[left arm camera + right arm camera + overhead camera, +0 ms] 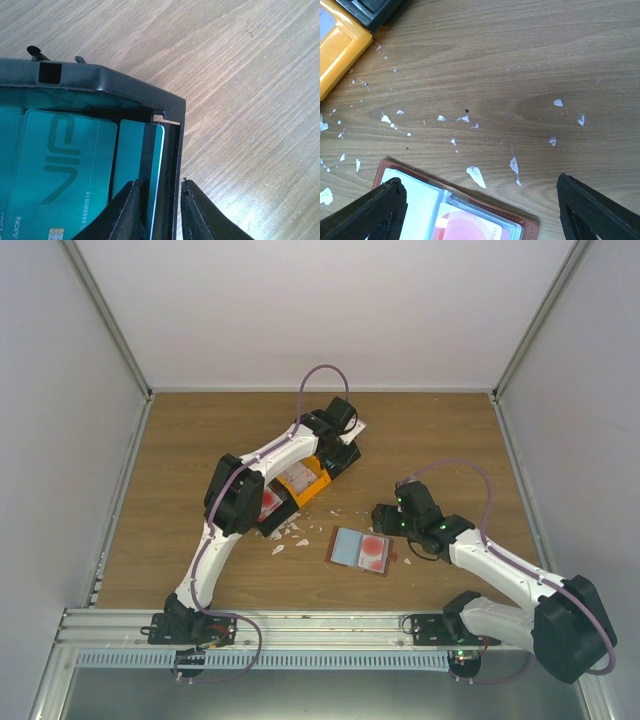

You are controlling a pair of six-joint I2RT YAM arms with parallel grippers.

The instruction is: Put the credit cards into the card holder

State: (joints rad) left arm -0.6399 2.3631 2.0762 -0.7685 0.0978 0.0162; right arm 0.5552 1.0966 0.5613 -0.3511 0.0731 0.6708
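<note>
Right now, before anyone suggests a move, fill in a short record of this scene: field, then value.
left fingers: astride the wall of the black bin and a striped teal card; grip unclear
right fingers: wide open, over an edge of the card holder
card holder: open flat, red-marked card in a sleeve
black bin: teal cards inside
table: white scraps scattered

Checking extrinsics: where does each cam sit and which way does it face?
Top external: above and behind the bases, facing down at the table; both arms show.
Left wrist: on the left gripper, looking into the black bin of teal cards; fingertips show.
Right wrist: on the right gripper, low, facing the table; spread fingers show.
Shared: card holder, in top and right wrist.
</note>
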